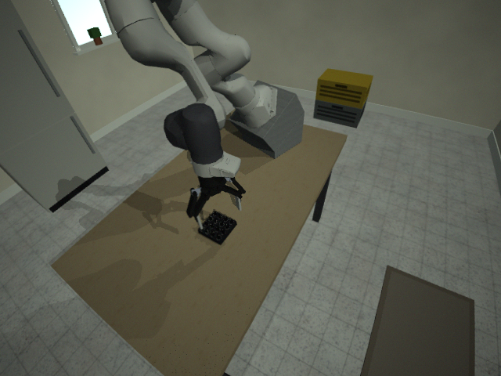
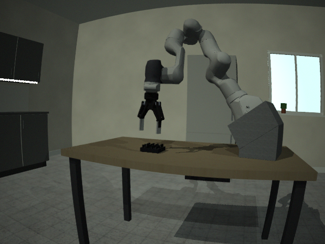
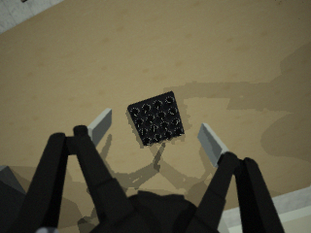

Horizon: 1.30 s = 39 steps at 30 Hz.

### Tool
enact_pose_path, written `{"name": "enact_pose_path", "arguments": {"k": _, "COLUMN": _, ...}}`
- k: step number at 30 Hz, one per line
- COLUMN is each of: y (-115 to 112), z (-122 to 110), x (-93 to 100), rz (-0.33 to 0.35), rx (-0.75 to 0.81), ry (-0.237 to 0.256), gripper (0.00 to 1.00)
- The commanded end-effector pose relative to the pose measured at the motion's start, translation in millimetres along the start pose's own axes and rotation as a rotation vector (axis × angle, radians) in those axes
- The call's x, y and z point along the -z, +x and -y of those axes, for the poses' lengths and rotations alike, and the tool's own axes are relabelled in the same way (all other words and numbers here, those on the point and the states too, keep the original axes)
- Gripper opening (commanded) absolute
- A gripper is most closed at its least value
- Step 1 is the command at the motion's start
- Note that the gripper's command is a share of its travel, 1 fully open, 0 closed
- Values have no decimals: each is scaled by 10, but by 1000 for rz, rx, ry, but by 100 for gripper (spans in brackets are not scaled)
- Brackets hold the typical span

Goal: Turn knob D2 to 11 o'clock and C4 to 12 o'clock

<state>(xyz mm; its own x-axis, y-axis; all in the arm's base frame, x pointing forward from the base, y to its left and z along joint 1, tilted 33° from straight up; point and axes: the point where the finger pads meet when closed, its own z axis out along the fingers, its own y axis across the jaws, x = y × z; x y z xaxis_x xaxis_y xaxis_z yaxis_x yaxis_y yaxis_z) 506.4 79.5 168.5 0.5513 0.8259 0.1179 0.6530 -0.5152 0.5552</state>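
On the wooden table (image 2: pixel 183 162), the knob box (image 3: pixel 156 118) is sitting directly beneath the gripper (image 2: pixel 150 128), which is hovering above, fully open and holding nothing.

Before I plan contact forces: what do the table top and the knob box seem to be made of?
Table top: tan, matte, finely speckled, looks like wood or fibreboard. Knob box: uniformly black with faint glints on the knobs, probably moulded plastic; too small to be sure.

Matt wood-look table (image 1: pixel 170 283), matt black plastic-looking knob box (image 1: pixel 218 226).
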Motion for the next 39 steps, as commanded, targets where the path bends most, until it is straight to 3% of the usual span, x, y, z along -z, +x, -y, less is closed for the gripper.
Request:
{"name": "enact_pose_path", "arguments": {"k": 1, "y": 7, "z": -22, "x": -1, "rz": 15, "rx": 140, "ry": 27, "gripper": 100}}
{"name": "enact_pose_path", "arguments": {"k": 8, "y": 53, "z": -50, "x": 11, "rz": 13, "rx": 221, "ry": 31, "gripper": 100}}
{"name": "enact_pose_path", "arguments": {"k": 9, "y": 53, "z": -50, "x": 11, "rz": 13, "rx": 221, "ry": 31, "gripper": 12}}
{"name": "enact_pose_path", "arguments": {"k": 39, "y": 53, "z": -50, "x": 11, "rz": 13, "rx": 221, "ry": 31, "gripper": 12}}
